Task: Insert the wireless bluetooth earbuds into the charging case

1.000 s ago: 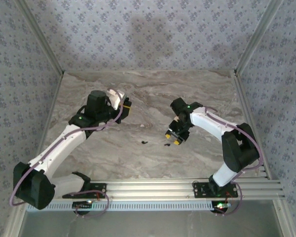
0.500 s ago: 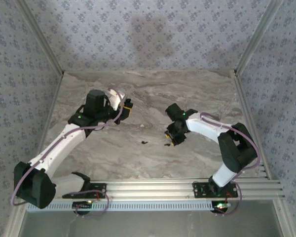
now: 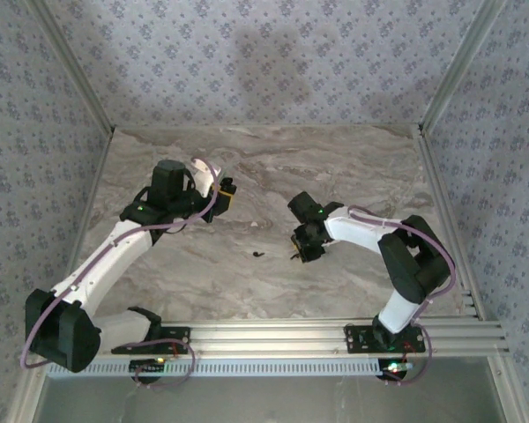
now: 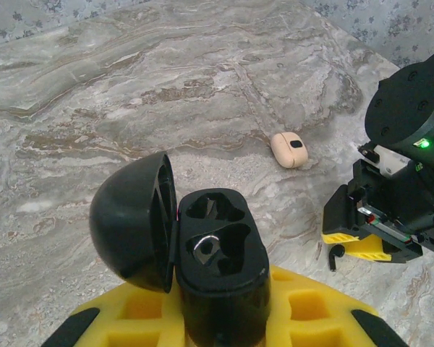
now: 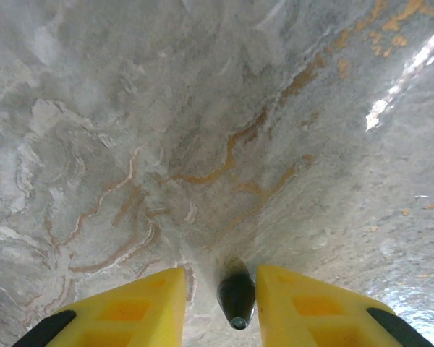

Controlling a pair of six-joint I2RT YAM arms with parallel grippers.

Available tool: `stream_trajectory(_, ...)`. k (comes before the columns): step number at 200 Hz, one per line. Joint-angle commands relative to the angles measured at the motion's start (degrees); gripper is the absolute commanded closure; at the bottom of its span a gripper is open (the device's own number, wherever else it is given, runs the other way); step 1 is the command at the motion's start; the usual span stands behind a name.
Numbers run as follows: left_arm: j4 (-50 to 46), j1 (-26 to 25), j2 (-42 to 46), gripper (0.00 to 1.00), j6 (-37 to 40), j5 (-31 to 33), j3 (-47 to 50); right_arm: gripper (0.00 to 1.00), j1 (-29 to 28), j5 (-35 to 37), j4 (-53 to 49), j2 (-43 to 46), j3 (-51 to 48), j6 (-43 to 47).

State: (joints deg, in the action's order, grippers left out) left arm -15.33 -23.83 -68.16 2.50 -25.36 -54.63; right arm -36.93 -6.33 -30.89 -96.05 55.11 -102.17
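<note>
Two tiny black earbuds are on the marble table (image 3: 370, 167), closer to its near edge than its far one and roughly midway between left and right. In the last second the right gripper (image 5: 220, 276) has swung leftward and dropped. Its yellow fingers (image 5: 123, 312) now sit low at the tabletop on either side of the second earbud (image 5: 236, 295). Its jaws have been narrowing but stand apart, with a sliver of table showing beside the bud, so nothing is pinched yet. The loose earbud (image 3: 258, 255) lies untouched just to the left. The left arm has barely moved.

By my reading this is the start of the first pickup; neither bud is in the case.

Right arm: the elbow is folded back toward the table's right edge, the forearm reaches left, and the wrist tips steeply down. Left arm: it stretches from the near left corner diagonally toward the table's middle, with the wrist raised off the surface. The left gripper (image 4: 218, 318) is clamped on the base of the charging case (image 4: 220, 249) and holds it aloft. Its lid (image 4: 134, 220) is hinged open to the left, and both wells face up and look empty. A small beige object (image 4: 289, 150) sits on the table a little farther back than the earbuds.
</note>
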Motion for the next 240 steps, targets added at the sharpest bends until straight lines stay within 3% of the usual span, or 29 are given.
stream_trajectory(1, -0.36, 0.54, 0.71, 0.86, 0.18, -1.7, -0.47, 0.67, -0.42, 1.88, -0.85, -1.09, -1.06, -2.73)
stream_trajectory(68, 0.21, 0.85, 0.53, 0.86, -0.29, -2.38, 0.02, 0.66, -1.56, -0.17, -1.19, -2.18, -0.81, -2.2)
stream_trajectory(163, -0.65, 0.86, 2.49, 0.86, -0.47, -1.97, 1.45, 0.78, -1.88, 0.41, -1.49, -1.12, -0.64, -0.1)
stream_trajectory(204, 0.62, 0.81, 2.99, 0.86, -0.23, -2.7, 3.35, 0.79, -1.85, 3.75, -3.07, 1.94, 1.31, 5.47)
stream_trajectory(240, 8.95, 0.56, 4.3, 0.87, -3.91, -5.16, 9.22, 0.8, -1.78, 8.12, -1.82, 7.13, 0.9, 14.06)
